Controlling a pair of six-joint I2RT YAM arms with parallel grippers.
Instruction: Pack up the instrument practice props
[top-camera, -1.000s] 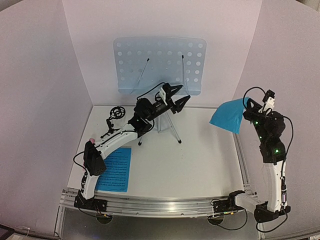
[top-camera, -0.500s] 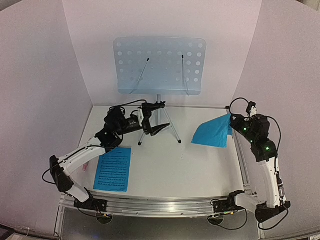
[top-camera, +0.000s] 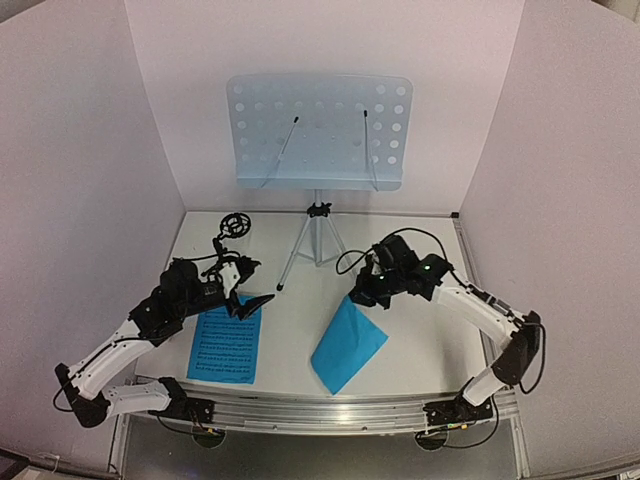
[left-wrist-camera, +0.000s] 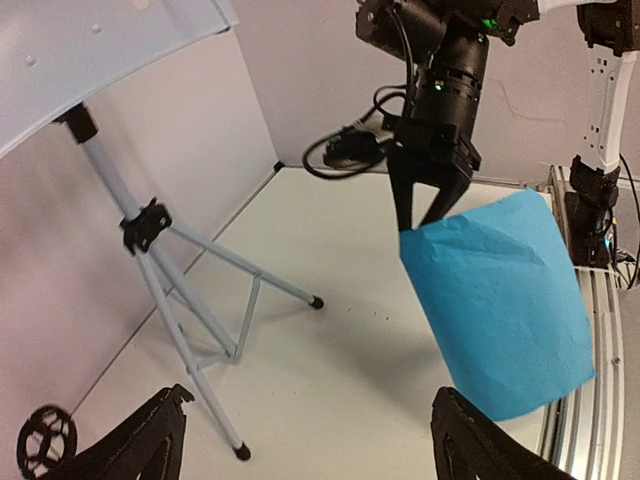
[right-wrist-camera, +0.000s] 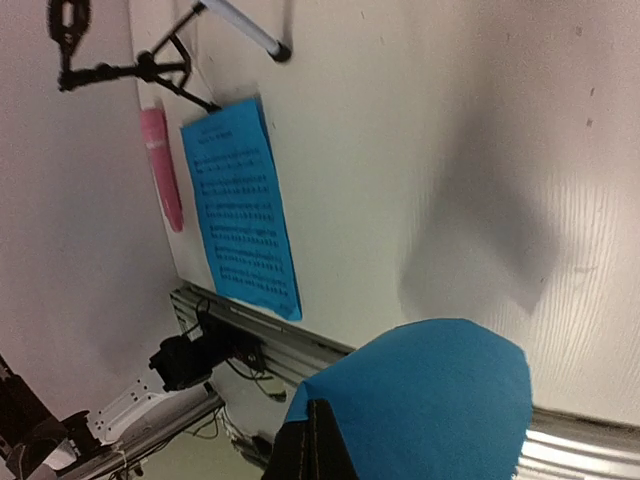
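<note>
The right end effector (top-camera: 360, 298) is pinched tight on the top edge of one blue sheet-music page (top-camera: 348, 345), which hangs in front of the music stand (top-camera: 318, 130). The left end effector (left-wrist-camera: 312, 395) gapes wide, holding nothing, near the second page (top-camera: 227, 338), which lies flat on the table (top-camera: 420, 330) front-left of that stand.

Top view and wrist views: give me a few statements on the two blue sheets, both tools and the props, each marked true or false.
1. The right tool is shut on a blue sheet that hangs from it. True.
2. The left tool holds the printed sheet. False: it is open and empty, and that sheet lies flat on the table.
3. The music stand lies folded on the table. False: it stands upright.
4. The pink microphone lies beside the printed sheet. True.
</note>
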